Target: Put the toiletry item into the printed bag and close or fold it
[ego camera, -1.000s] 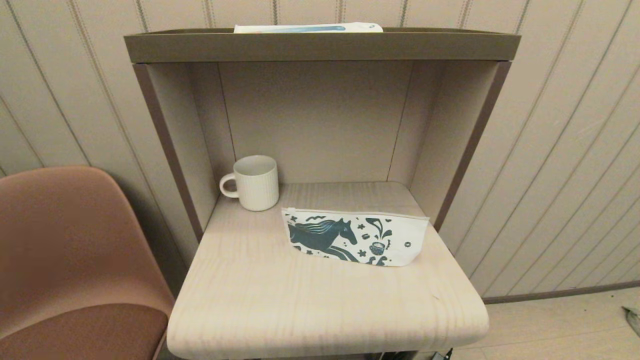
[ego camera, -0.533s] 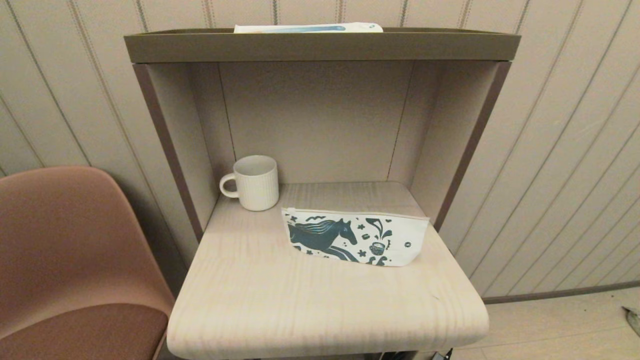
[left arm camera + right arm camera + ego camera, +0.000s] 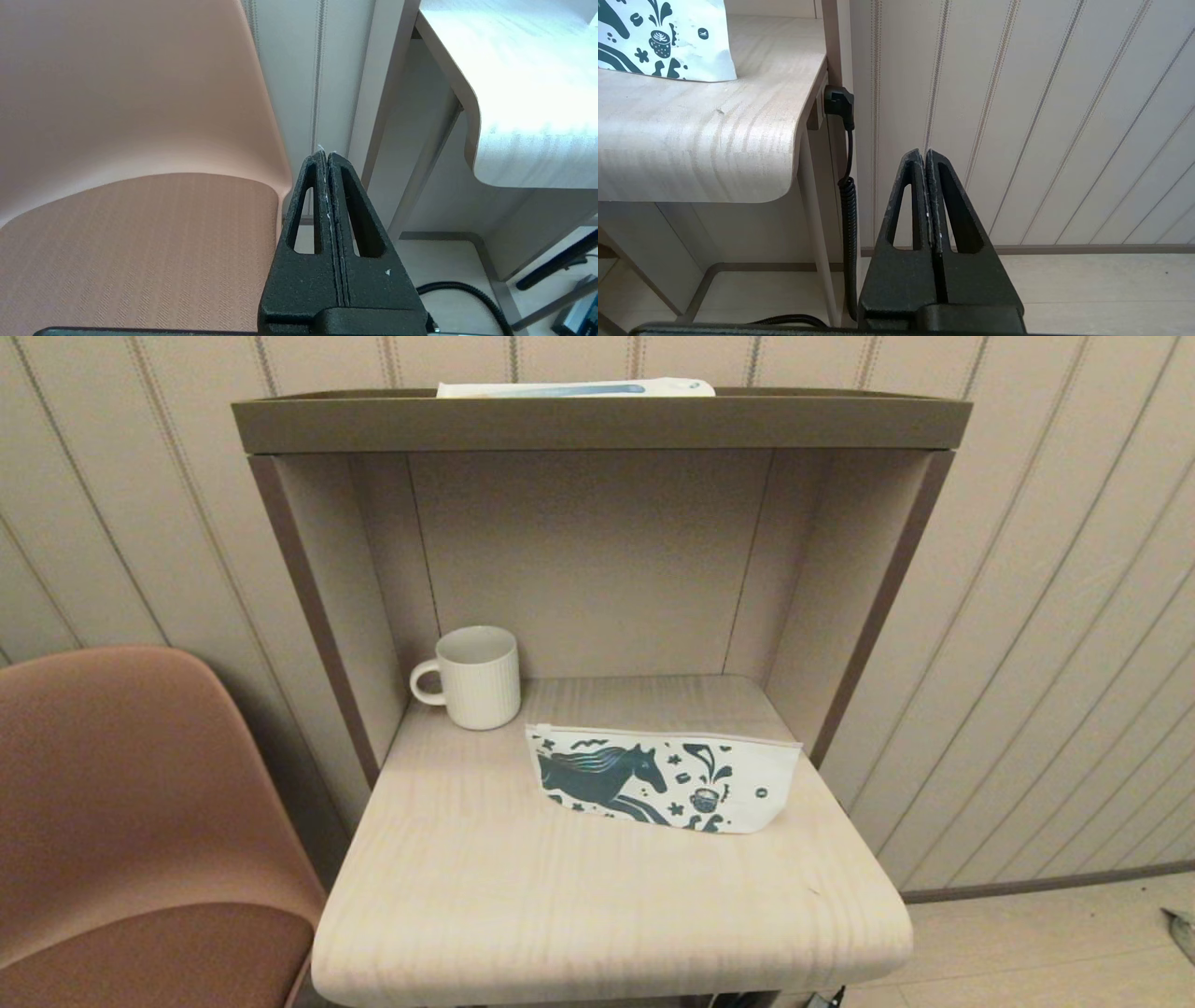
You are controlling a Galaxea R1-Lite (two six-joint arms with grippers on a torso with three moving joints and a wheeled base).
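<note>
The printed bag [image 3: 665,778], white with a dark teal horse, stands upright on the right half of the light wood desk [image 3: 597,905]; its corner [image 3: 672,42] shows in the right wrist view. A white and blue flat item [image 3: 574,388] lies on the top shelf, mostly hidden by the shelf rim. Neither arm appears in the head view. My left gripper [image 3: 326,156] is shut and empty, low beside the chair and left of the desk. My right gripper [image 3: 924,154] is shut and empty, below the desk's right edge, facing the striped wall.
A white ribbed mug [image 3: 477,676] stands at the back left of the desk. The dark shelf [image 3: 597,422] roofs the alcove. A brown chair [image 3: 131,821] stands left of the desk. A coiled black cable [image 3: 848,205] hangs by the desk's right leg.
</note>
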